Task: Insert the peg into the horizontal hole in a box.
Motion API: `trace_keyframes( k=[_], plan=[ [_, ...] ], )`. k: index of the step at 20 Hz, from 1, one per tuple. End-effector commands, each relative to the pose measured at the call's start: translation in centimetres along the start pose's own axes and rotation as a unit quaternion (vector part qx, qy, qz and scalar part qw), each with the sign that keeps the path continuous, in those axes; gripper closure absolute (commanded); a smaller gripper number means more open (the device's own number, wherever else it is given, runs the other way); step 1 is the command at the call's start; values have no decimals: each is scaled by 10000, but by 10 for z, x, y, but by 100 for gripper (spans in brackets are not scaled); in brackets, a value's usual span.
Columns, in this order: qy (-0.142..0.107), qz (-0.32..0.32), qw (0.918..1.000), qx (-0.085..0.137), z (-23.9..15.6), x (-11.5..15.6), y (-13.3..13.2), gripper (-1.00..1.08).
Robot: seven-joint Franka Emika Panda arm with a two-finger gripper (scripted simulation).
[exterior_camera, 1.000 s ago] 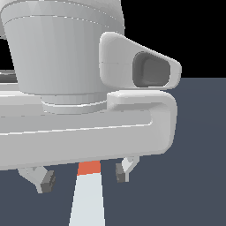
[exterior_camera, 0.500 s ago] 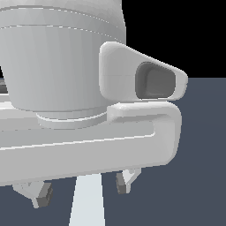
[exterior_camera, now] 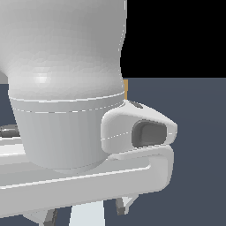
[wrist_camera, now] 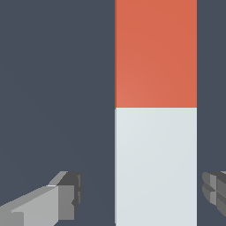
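Observation:
The peg lies on the dark floor. In the wrist view its orange-red end (wrist_camera: 155,53) and its white part (wrist_camera: 155,167) run between my fingers. My gripper (wrist_camera: 141,193) is open and straddles the white part, with a gap between each finger (wrist_camera: 66,196) and the peg. In the exterior view my hand fills most of the frame, and only a bit of the white peg (exterior_camera: 87,217) shows between the fingers of the gripper (exterior_camera: 85,214). A thin tan sliver (exterior_camera: 126,89) behind the hand may be the box. The hole is hidden.
The dark blue-grey floor (exterior_camera: 198,132) extends to the exterior view's right. My hand's body (exterior_camera: 66,88) blocks the exterior view's left and middle.
My hand has moved lower in the exterior view and now hides the peg's orange end there. The fingers have stayed apart on either side of the peg.

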State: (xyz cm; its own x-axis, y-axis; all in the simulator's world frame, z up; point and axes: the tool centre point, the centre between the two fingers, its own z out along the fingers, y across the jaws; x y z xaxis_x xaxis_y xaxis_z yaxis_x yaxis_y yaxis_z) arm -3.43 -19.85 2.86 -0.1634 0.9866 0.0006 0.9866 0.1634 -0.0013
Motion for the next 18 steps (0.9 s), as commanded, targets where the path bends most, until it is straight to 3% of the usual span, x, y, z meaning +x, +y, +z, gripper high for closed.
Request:
trace_keyframes(
  k=[1, 4, 5, 18],
  plan=[
    [-3, -1, 10000, -6, 7, -1, 1, -92],
    [-3, -5, 10000, -7, 9, -1, 2, -92],
    [-3, -5, 10000, -7, 9, -1, 2, 108],
    [-3, -5, 10000, -7, 8, 3, 3, 108]
  ],
)
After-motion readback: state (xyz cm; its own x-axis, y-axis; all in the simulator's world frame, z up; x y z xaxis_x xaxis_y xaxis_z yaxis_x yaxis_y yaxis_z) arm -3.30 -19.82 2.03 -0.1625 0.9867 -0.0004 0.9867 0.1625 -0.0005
